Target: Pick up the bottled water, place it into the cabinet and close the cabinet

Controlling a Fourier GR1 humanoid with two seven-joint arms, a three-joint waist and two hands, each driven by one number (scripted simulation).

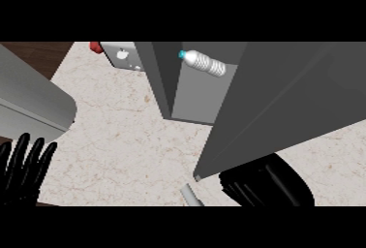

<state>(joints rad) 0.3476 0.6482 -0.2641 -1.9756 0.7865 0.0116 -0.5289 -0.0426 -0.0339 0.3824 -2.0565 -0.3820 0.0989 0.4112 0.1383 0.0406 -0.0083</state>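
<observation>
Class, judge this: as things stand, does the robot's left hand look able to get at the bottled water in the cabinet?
Probably not: the left hand rests open at the lower left, while the bottled water lies inside the cabinet, whose side wall stands between them.

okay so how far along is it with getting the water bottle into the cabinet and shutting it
Done: the bottled water lies on its side inside the cabinet. In hand: the right hand is at the outer face of the open cabinet door. The left hand rests open at the lower left edge. Left: closing the door.

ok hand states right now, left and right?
Left hand: open, fingers straight up, resting at the lower left edge, holding nothing.
Right hand: behind the cabinet door; fingers cannot be told.
</observation>
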